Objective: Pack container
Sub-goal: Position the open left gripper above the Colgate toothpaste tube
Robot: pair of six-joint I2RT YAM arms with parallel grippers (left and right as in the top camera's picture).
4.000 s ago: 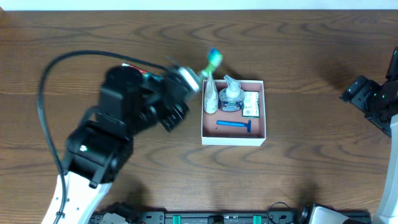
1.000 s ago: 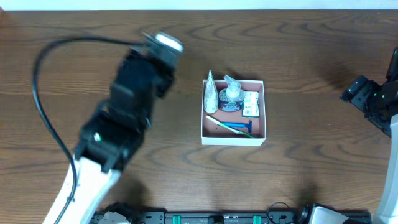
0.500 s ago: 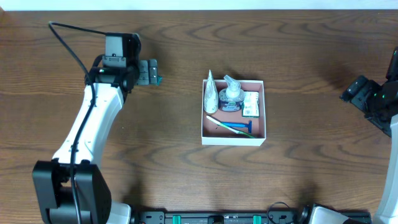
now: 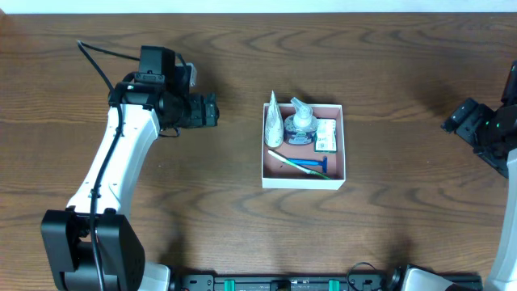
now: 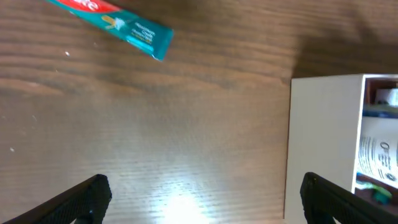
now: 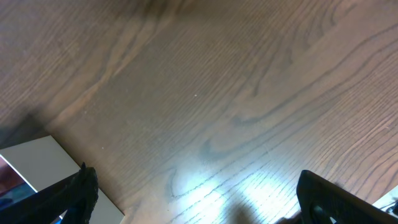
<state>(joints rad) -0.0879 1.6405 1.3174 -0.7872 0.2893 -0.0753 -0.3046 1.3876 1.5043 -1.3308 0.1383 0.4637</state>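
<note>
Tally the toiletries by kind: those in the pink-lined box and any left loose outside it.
In the white-walled, pink-lined container:
White squeeze tube: 1
Clear pump bottle: 1
Small white-and-green packet: 1
Blue razor: 1
Green-and-white toothbrush: 1
Outside it, teal toothpaste tube: 1
Total: 6

L arm runs up from near-left base, wrist bent right toward table centre; L tool points down at table, fingers spread wide apart. R arm sits folded at far-right edge, R tool likewise spread, facing table.
</note>
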